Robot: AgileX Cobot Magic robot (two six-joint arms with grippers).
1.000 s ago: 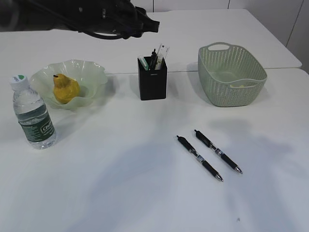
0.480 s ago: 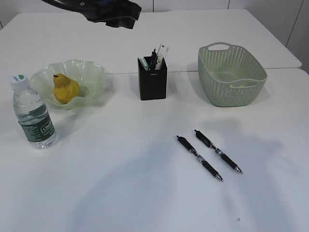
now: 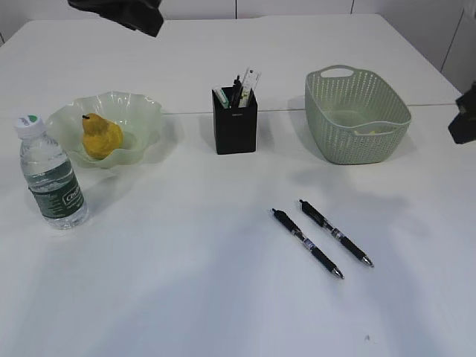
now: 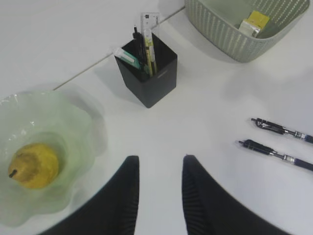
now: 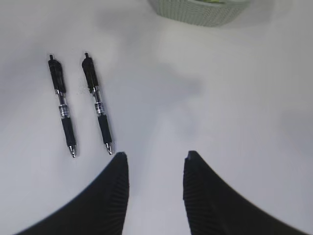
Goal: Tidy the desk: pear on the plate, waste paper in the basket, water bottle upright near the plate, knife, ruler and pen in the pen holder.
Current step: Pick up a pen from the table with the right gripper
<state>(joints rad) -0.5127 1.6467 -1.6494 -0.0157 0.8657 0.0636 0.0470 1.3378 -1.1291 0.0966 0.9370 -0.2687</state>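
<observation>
Left tool: jaws parted, empty; has drawn back toward the far-left corner.
Right tool: jaws parted, empty, newly at right edge.
Pens: unmoved on bench.

Open table surrounds the two pens on every side. The pen holder and basket stand well behind them, with a clear gap between. Far left, bottle and plate crowd together, possibly touching.
</observation>
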